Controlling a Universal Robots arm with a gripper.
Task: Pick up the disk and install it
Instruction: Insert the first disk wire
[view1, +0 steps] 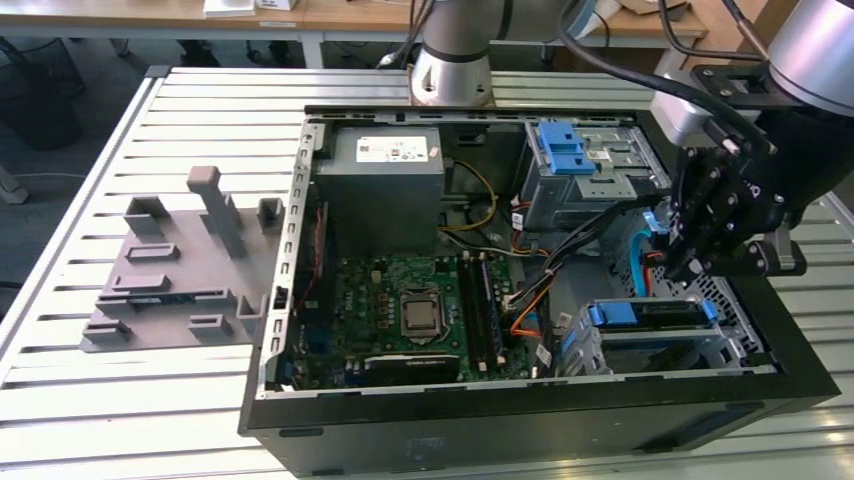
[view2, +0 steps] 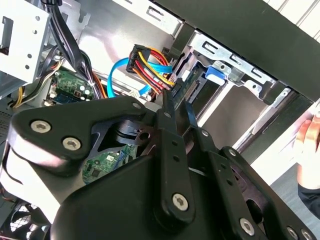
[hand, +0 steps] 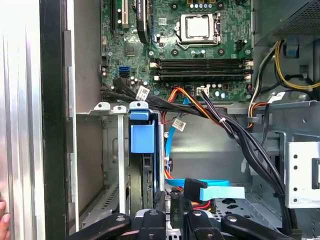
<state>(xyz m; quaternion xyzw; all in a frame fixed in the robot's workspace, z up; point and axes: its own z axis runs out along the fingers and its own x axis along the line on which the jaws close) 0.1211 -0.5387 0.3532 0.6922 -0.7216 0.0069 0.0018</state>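
Observation:
The disk (view1: 650, 315) sits in the grey drive cage (view1: 747, 345) at the case's front corner on the exterior view's right, with its blue bracket tab facing up. In the first wrist view the disk (hand: 148, 175) stands on edge in a cage slot under its blue tab. In the second wrist view the disk (view2: 194, 89) has loose cables beside it. My gripper (view1: 683, 266) hangs a little above and behind the cage, apart from the disk. Its fingers (view2: 167, 107) stand close together with nothing between them, as the gripper (hand: 167, 204) also shows in the first wrist view.
The open black computer case (view1: 400, 425) lies on a slatted table, with motherboard (view1: 414, 305), grey power supply (view1: 380, 190) and a second bay with a blue latch (view1: 574, 150). Cable bundles (hand: 235, 130) run beside the cage. A grey fixture (view1: 174, 270) stands at the exterior view's left. A hand (view2: 309, 145) is near the case.

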